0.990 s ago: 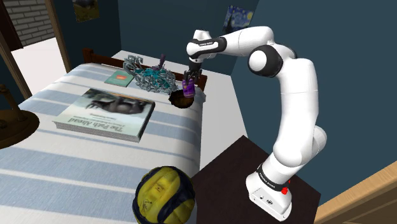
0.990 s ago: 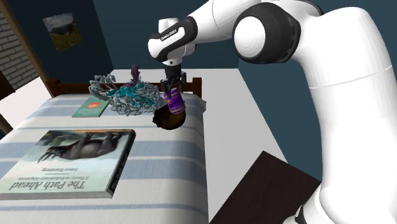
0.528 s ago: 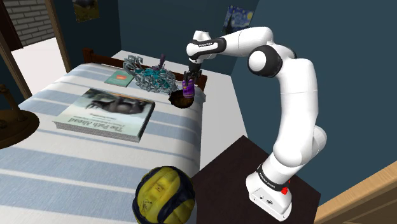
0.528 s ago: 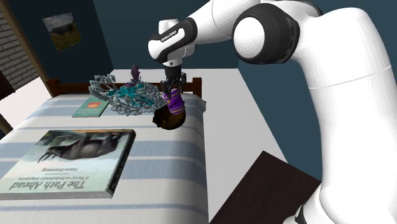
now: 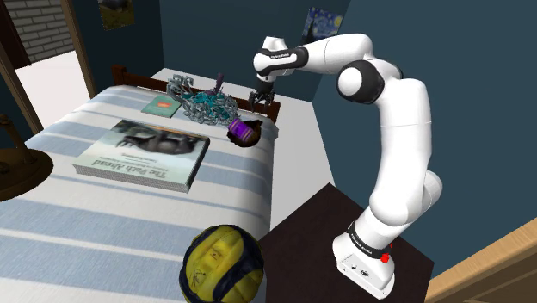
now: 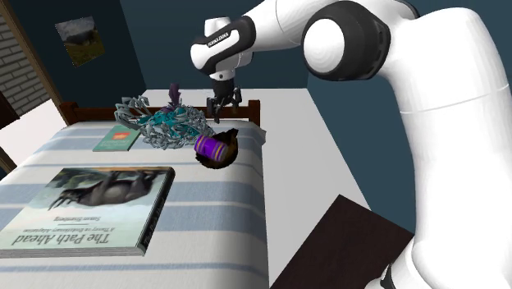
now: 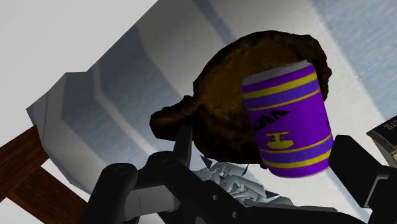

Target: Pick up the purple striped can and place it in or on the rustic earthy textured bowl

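Black claw (image 6: 221,103) hangs above the bowl (image 6: 226,156) with its fingers apart, holding nothing. The purple can (image 6: 212,148) lies on its side in the bowl, clear of the fingers and propped against the rim. Placement appears complete. The bowl sits near the bed's (image 6: 213,222) edge, so a clean withdrawal is vertical.
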